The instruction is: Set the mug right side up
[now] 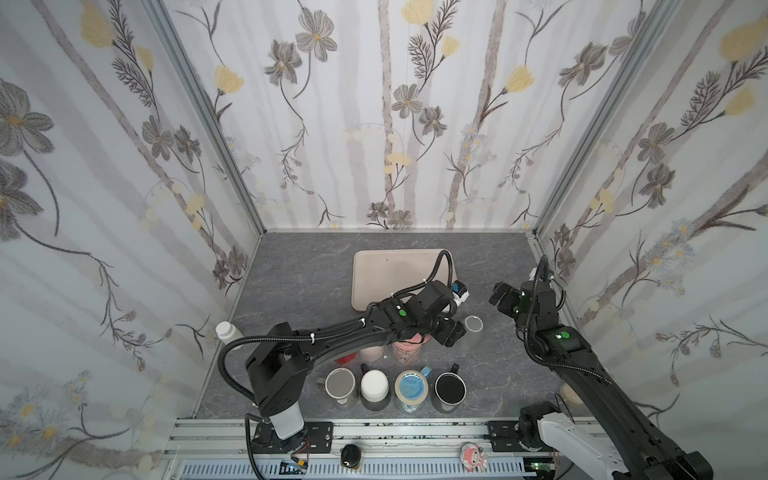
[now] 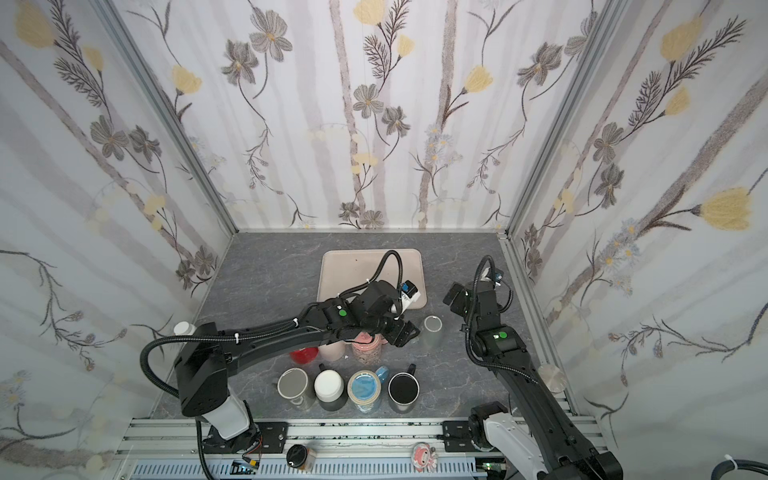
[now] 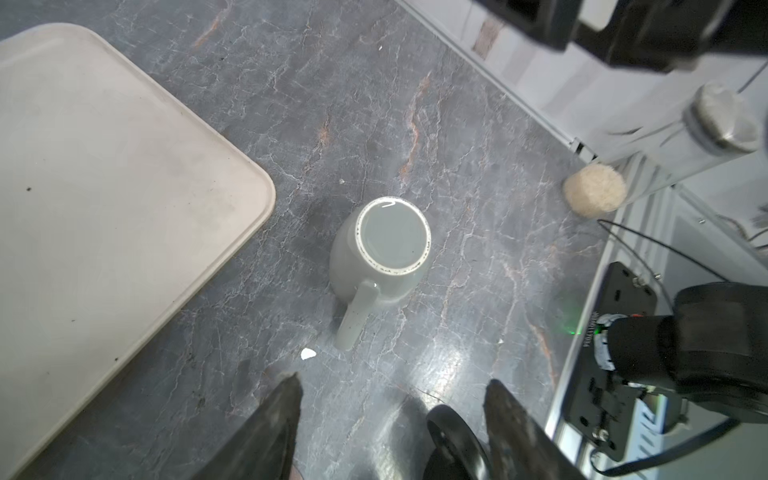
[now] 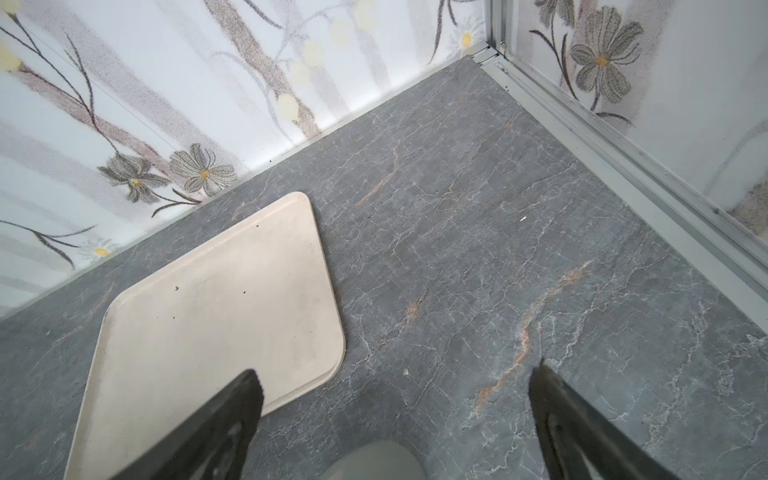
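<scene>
The grey mug (image 3: 386, 245) stands mouth down on the table (image 3: 457, 124) at the centre of the left wrist view, base ring up, its axis upright; its handle (image 3: 358, 316) points toward the lower edge of that frame, straight at my left gripper (image 3: 395, 403), whose jaws are apart with nothing between them; in a top view, right of centre, the mug sits just right of that gripper, while my right gripper (image 1: 500, 297), spread wide and empty, hangs farther off to the upper right; I judge the left the nearer arm for the grasp.
</scene>
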Robot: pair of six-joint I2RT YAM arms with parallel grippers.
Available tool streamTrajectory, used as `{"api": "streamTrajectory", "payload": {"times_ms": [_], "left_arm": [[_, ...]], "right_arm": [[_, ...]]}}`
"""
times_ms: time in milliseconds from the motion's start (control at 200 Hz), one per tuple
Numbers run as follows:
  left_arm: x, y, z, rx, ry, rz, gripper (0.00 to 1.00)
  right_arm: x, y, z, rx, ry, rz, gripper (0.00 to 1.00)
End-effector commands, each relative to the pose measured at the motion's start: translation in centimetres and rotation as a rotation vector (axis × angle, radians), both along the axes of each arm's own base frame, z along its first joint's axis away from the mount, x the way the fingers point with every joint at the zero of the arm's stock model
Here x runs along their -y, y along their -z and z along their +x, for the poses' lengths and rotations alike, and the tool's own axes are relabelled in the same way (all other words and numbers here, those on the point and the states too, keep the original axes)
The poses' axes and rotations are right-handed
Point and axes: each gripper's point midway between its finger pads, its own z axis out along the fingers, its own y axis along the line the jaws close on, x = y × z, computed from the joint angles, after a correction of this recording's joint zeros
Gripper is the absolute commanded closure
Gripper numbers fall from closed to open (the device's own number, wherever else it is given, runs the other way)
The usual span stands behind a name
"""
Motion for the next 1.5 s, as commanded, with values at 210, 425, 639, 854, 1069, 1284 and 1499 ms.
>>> {"api": "streamTrajectory", "payload": {"times_ms": [210,425,639,854,1069,1284,1499], "left_arm": [[0.0,5.8,-0.6,0.055,0.076,0.293,0.37],[0.6,7.5,0.2,0.072,0.081,0.337,0.38],[1.0,8.8,1.5,0.118,0.075,0.355,0.44],[1.3,8.7,2.6,0.115,0.085,0.309,0.45],[1.9,9.3,2.0,0.1,0.148,0.289,0.48],[2.2,9.9,2.2,0.114,0.168,0.275,0.55],[2.3,10.6,2.7,0.134,0.166,0.289,0.58]], "right_arm": [[0.8,-0.1,-0.5,0.039,-0.021,0.051,0.0],[1.2,-0.8,-0.6,0.069,-0.016,0.081,0.0],[1.2,-1.0,-0.7,0.081,-0.022,0.099,0.0],[1.2,-1.5,-0.7,0.095,-0.028,0.113,0.0],[1.1,-0.9,-0.6,0.084,-0.03,0.127,0.0],[1.1,-0.5,-0.5,0.076,-0.03,0.137,0.0],[1.1,-0.4,-0.6,0.077,-0.029,0.141,0.0]]}}
